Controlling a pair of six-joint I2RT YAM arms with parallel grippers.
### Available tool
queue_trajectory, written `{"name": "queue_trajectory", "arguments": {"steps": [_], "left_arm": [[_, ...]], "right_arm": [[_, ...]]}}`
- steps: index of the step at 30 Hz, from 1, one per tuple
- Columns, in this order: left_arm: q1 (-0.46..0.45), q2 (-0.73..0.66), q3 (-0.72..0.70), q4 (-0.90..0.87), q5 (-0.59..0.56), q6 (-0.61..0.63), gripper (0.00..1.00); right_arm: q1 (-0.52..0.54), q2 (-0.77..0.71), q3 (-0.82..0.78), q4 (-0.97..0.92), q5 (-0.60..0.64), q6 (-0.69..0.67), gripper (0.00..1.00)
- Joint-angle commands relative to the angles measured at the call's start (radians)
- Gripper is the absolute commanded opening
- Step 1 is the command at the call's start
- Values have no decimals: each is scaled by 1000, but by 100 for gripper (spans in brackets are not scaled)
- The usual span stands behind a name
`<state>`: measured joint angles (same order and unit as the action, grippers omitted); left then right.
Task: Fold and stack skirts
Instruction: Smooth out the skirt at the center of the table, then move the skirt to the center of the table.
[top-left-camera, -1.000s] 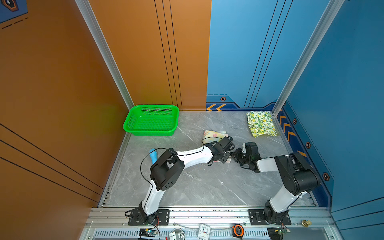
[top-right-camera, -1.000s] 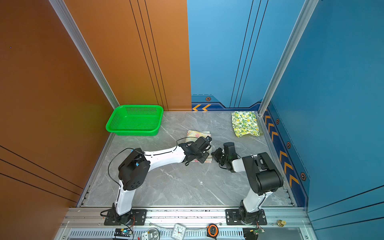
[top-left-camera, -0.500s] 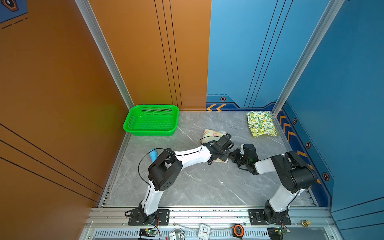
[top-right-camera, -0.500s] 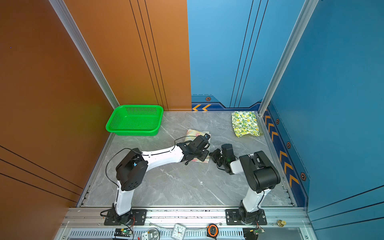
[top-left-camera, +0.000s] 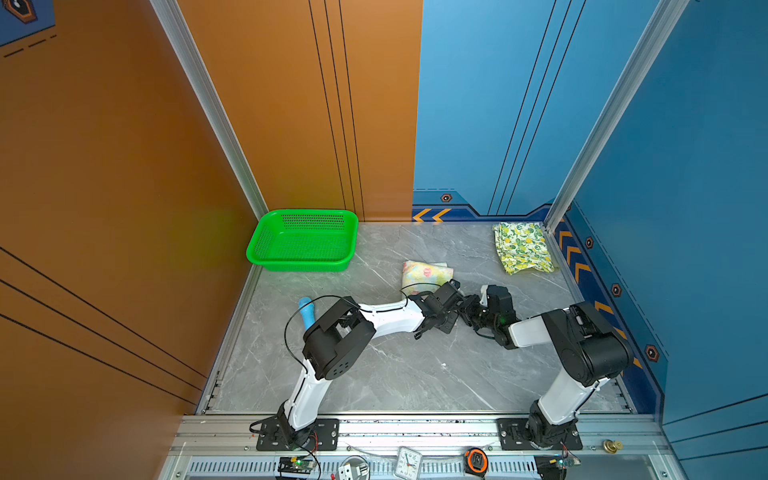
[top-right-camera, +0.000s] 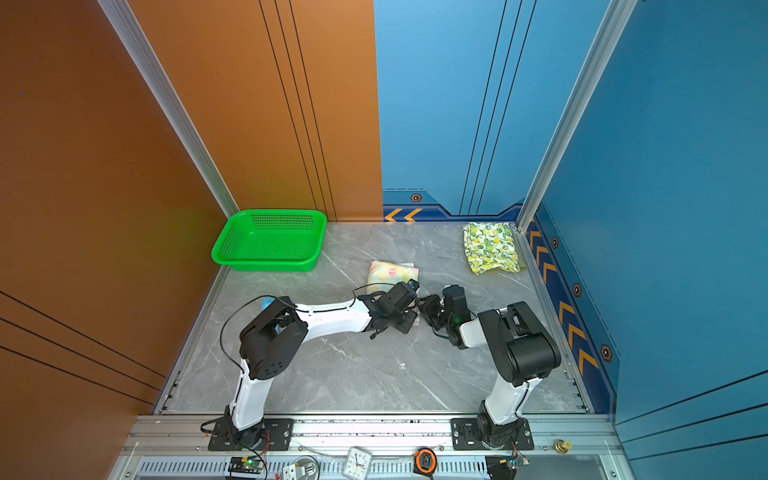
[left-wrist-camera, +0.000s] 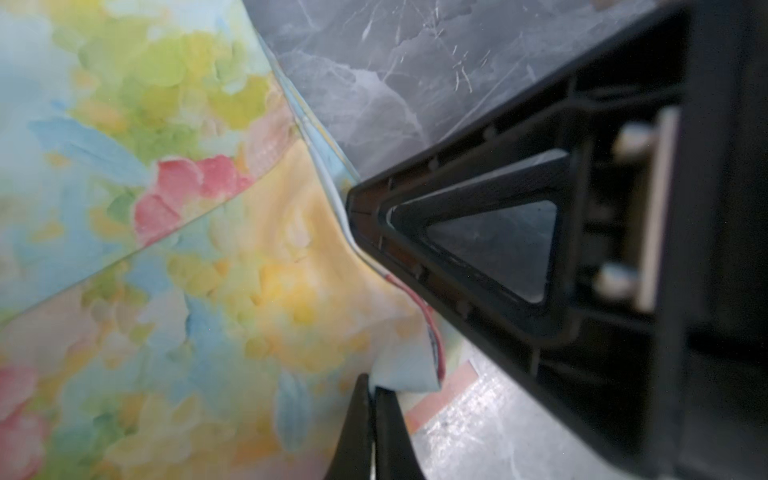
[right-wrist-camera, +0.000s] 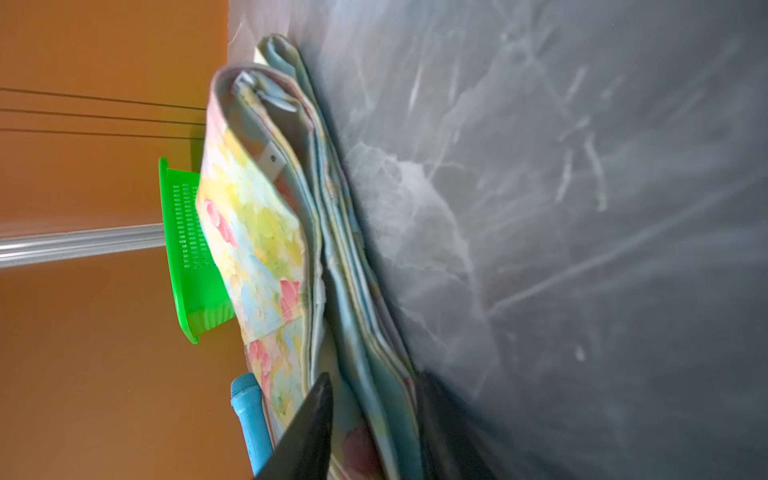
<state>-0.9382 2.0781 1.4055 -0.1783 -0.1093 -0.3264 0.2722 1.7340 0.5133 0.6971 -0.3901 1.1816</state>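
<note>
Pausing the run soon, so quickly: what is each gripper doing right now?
Left gripper: shut, tips at a corner of the pastel skirt; grip unclear.
Right gripper: open, jaws astride that skirt's folded edge.

No word or brand reads clearly from here. Orange chevrons on the dark-blue band at the foot of the far wall point left, and a row of chevrons runs along the right wall's band. Small hexagon badges dot both bands. The clock on the near rail has numerals too small to read. A pale tag inside the pastel skirt bears one tiny, illegible mark.
</note>
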Motion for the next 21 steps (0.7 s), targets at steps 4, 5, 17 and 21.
{"name": "queue_trajectory", "arguments": {"steps": [4, 5, 17, 21], "left_arm": [[-12, 3, -32, 38, 40, -23, 1], [-12, 2, -34, 41, 40, -23, 2], [-2, -10, -45, 56, 45, -28, 5], [2, -13, -42, 63, 46, -31, 5]], "right_arm": [[6, 56, -7, -112, 33, -10, 43], [6, 60, -7, -113, 33, -10, 43], [-2, 77, -10, -88, 5, -23, 46], [12, 84, -11, -115, 7, -53, 44]]}}
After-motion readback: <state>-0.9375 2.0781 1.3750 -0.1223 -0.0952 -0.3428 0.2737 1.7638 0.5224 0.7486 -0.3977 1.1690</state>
